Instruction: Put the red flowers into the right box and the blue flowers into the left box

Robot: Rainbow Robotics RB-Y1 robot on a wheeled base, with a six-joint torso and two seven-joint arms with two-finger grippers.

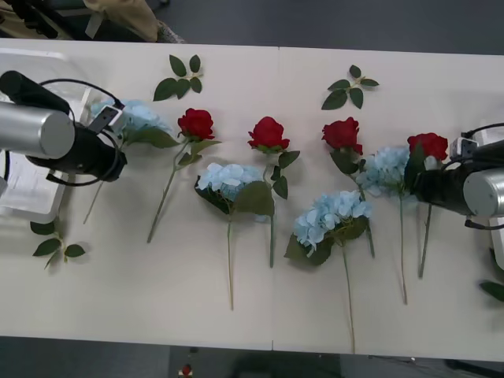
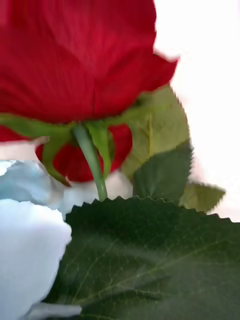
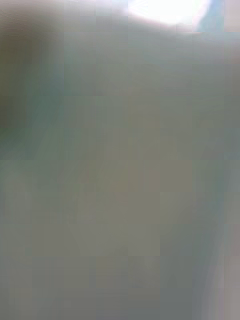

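the table (image 1: 236, 315) is a smooth, matt off-white surface with a thin seam running down its middle; four red flowers lie across it, each a tight, velvety bloom of layered petals on a thin green stem with dark serrated leaves: one at left centre (image 1: 196, 124), one in the middle (image 1: 268, 133), one further right (image 1: 342, 134), and the rightmost (image 1: 428, 145) just by the right arm; four blue flowers, fluffy pale clusters of small petals with broad matt leaves, lie among them: one at far left (image 1: 140, 116) against the left arm's end, one in the centre (image 1: 228, 178), one lower right of centre (image 1: 331, 215), and one (image 1: 386, 168) touching the rightmost rose's leaves; loose green leaf sprigs (image 1: 178, 77) lie near the table's edges; the left box (image 1: 31, 185), translucent white plastic with a raised rim, sits at the left edge behind the left arm; the right box (image 1: 494, 135) shows as a narrow pale edge at far right; the left gripper (image 1: 110, 122) reaches the far-left hydrangea head, and i cannot tell how its fingers stand; the right gripper (image 1: 421, 183) sits over the rightmost rose's stem, its fingers hidden, so i cannot tell their state; the right wrist view shows that rose (image 2: 80, 55) close, satin petals above green sepals and a toothed, veined leaf (image 2: 150, 260); no writing is readable.
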